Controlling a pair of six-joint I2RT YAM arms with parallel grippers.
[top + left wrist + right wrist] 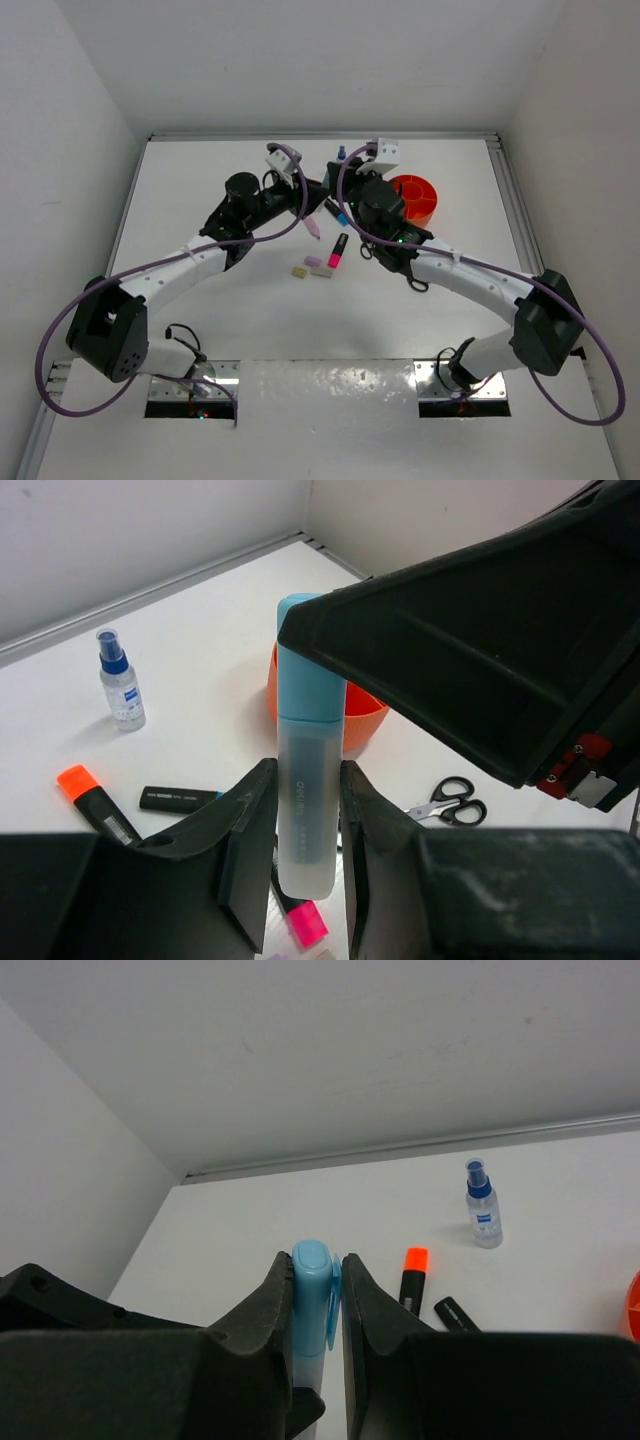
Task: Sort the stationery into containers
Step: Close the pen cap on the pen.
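The left gripper (pixel 305 815) pinches the light-blue marker (pixel 308 720) by its barrel and the right gripper (pixel 317 1295) pinches its cap (pixel 312 1265), mid-frame above the bench (pixel 200 630), near the orange tub (pixel 362 725). Pulling apart could pop the cap off. A mistimed release would drop the marker.

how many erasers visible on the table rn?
3, clustered beside the pink-capped marker: left eraser, middle eraser, right eraser. More may be hidden.

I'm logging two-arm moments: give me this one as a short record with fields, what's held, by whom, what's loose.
held: light blue marker
left fingers: shut on its frosted barrel
right fingers: shut on its cap end
container: orange tub, beyond the marker
loose on table: spray bottle, orange-capped marker, scissors
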